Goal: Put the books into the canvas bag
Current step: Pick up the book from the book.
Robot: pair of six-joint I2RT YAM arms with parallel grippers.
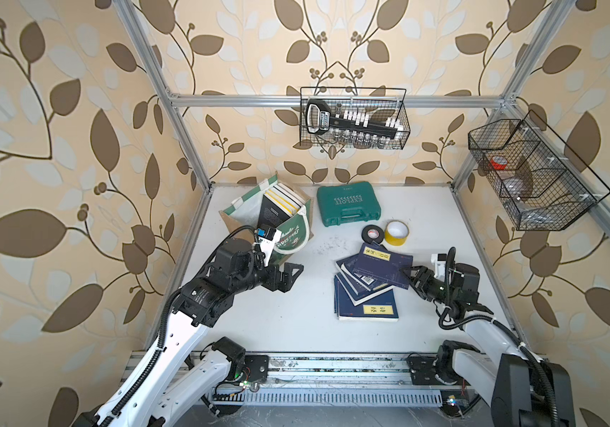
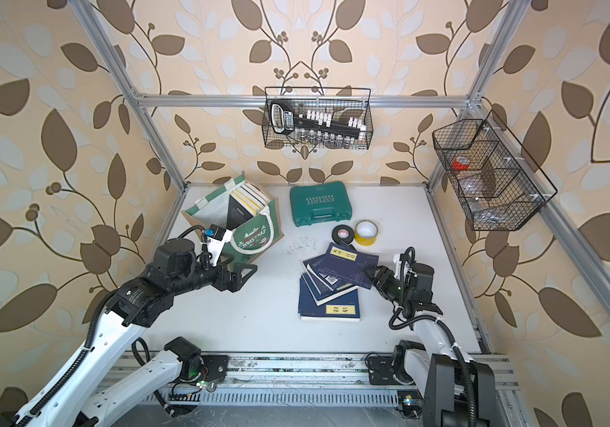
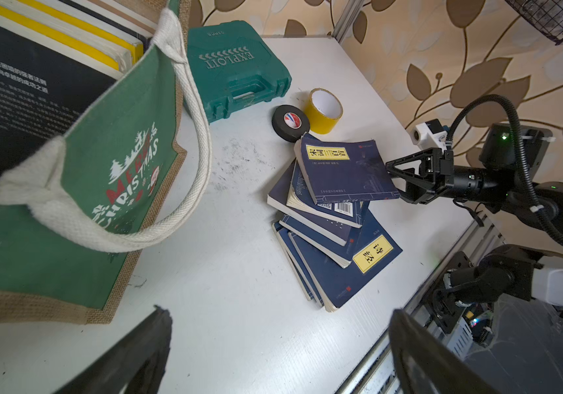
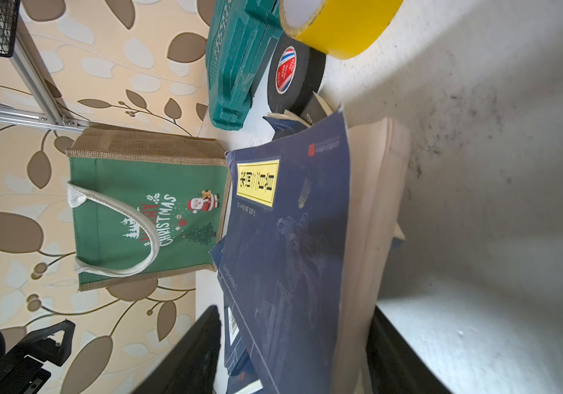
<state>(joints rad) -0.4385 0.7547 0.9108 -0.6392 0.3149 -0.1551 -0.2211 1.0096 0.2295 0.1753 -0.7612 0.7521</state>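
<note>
Jaws half open astride the top navy book (image 1: pixel 384 268) toward the tabletop's right edge, grip unclear, the right gripper (image 1: pixel 408 276) seemingly needed to clamp and carry it to the far-left-corner canvas bag (image 1: pixel 290 236); the left gripper (image 1: pixel 293 278) gaped empty.

Pretty sure we're looking at a robotics lab test cell that's posing as a workshop corner. Leaf wallpaper (image 1: pixel 55 148) is covering panels inside an aluminium frame (image 1: pixel 333 100). The left arm (image 1: pixel 170 332) and right arm (image 1: pixel 480 325) are sitting on a rail (image 1: pixel 333 364) by a white tabletop (image 1: pixel 296 318). A wire basket (image 1: pixel 318 142) is holding small white-capped bottles and a black device (image 1: pixel 355 124), and a green tool case (image 1: pixel 347 203), black tape (image 1: pixel 371 233) and yellow tape (image 1: pixel 396 233) are lying around.
</note>
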